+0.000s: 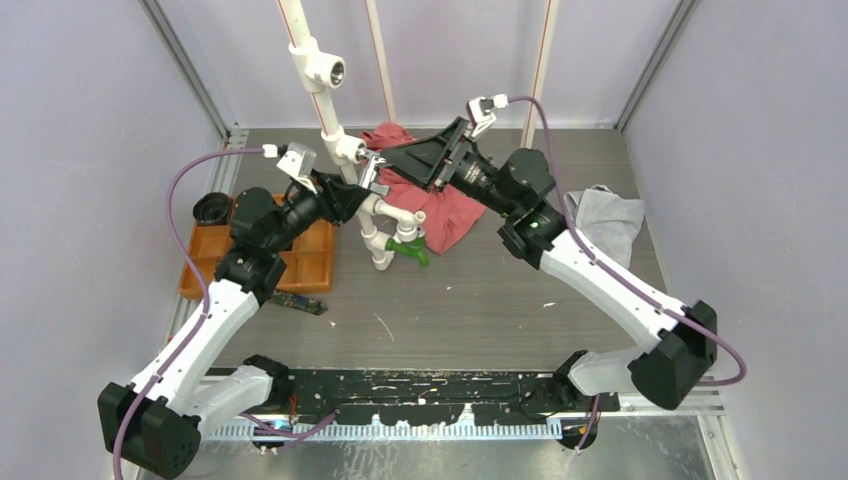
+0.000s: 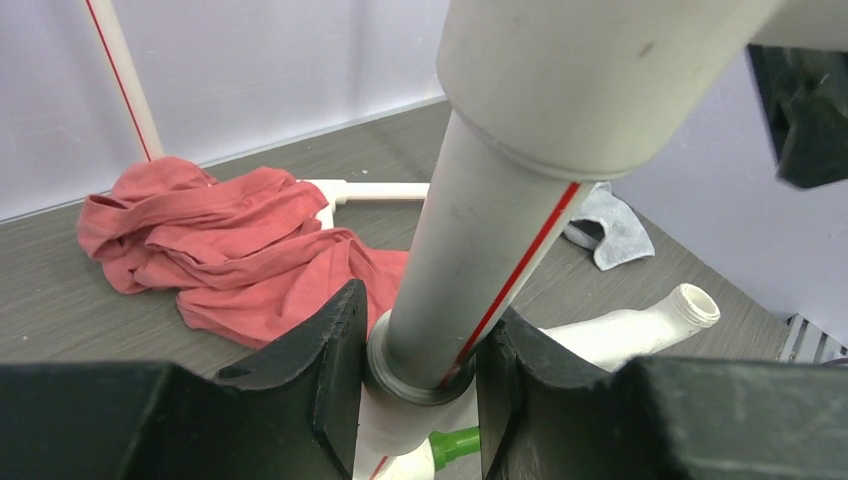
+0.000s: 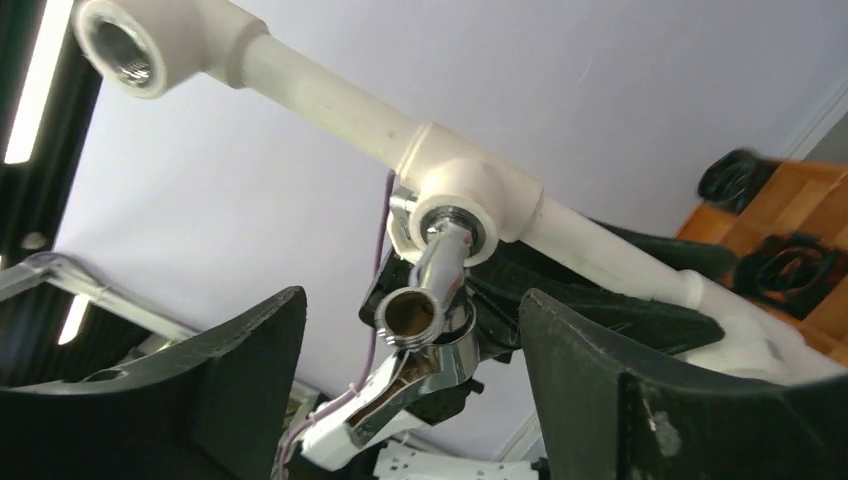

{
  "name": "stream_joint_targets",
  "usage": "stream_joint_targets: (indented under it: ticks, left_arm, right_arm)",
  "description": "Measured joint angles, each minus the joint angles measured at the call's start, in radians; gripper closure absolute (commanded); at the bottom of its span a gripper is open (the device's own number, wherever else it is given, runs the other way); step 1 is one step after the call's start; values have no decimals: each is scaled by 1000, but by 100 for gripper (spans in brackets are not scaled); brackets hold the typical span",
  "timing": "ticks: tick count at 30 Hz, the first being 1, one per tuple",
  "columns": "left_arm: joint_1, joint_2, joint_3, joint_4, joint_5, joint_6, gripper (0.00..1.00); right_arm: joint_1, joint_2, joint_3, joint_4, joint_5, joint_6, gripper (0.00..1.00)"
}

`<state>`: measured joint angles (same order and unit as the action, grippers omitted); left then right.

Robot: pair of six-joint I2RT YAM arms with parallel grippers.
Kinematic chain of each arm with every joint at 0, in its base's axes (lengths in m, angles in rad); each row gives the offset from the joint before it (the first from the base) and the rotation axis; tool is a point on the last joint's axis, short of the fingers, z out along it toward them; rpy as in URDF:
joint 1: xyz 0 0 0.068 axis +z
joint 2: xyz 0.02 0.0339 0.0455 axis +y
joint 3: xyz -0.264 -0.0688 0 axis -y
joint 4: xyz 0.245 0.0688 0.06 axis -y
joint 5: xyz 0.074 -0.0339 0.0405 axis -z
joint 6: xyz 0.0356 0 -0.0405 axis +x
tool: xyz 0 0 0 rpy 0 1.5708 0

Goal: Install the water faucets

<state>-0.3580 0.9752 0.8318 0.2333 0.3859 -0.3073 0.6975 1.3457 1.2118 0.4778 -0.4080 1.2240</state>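
A white pipe stand (image 1: pixel 322 100) rises from the table with tee fittings. A shiny silver faucet (image 3: pixel 432 318) sits with its inlet in the lower tee fitting (image 3: pixel 462 195); in the top view it shows at the fitting (image 1: pixel 371 170). My right gripper (image 3: pixel 410 345) is open, one jaw on each side of the silver faucet without touching it; it shows in the top view (image 1: pixel 380 167). My left gripper (image 2: pixel 420 355) is shut on the white pipe (image 2: pixel 480 240) just above a collar, low on the stand (image 1: pixel 352 198). A green tap (image 1: pixel 408 250) sits at the pipe's base (image 2: pixel 455 443).
A red cloth (image 1: pixel 445 208) lies behind the stand (image 2: pixel 230 240). A grey cloth (image 1: pixel 610 218) lies at the right. An orange tray (image 1: pixel 305 262) and a black round part (image 1: pixel 212 208) sit at the left. The upper tee fitting (image 1: pixel 328 70) has an open threaded port (image 3: pixel 125 55).
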Motion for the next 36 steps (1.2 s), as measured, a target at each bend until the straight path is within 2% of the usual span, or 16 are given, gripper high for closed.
stream_joint_targets:
  ticks: [3,8,10,11,12,17,23,24,25,28,30,32,36]
  left_arm:
    - [0,-1,0,-2,0,1,100]
    - [-1,-11,5,-25,-8,19,100]
    - [-2,-11,21,-58,-8,30,100]
    - [-2,-11,40,-95,-8,46,100]
    - [-2,-11,40,-97,-8,47,100]
    - [-6,-11,69,-148,-8,82,100]
    - [-7,-10,98,-207,-11,103,100]
    - [-8,-10,99,-209,-11,103,97]
    - [-8,-10,99,-210,-10,103,89]
    - [-6,-10,99,-211,-11,100,51]
    - [-7,-10,99,-211,-11,88,29]
    - [-6,-13,104,-208,-14,51,20]
    - [-6,-32,117,-200,-19,13,10]
  right_arm:
    - [-6,-76,11,-104,67,-104,3]
    - [-6,-170,161,-339,166,-444,2]
    - [-6,-195,232,-406,169,-627,2]
    - [0,-219,311,-479,113,-913,0]
    - [0,-221,313,-481,110,-925,0]
    - [106,-288,257,-571,57,-1382,0]
    - [284,-341,100,-562,163,-1871,0]
    - [311,-341,73,-545,189,-1949,0]
    - [335,-338,53,-536,214,-2015,0]
    - [391,-301,42,-523,287,-2198,0]
    - [421,-262,42,-500,337,-2318,0]
    - [440,-228,42,-470,375,-2411,1]
    - [456,-151,42,-402,454,-2562,9]
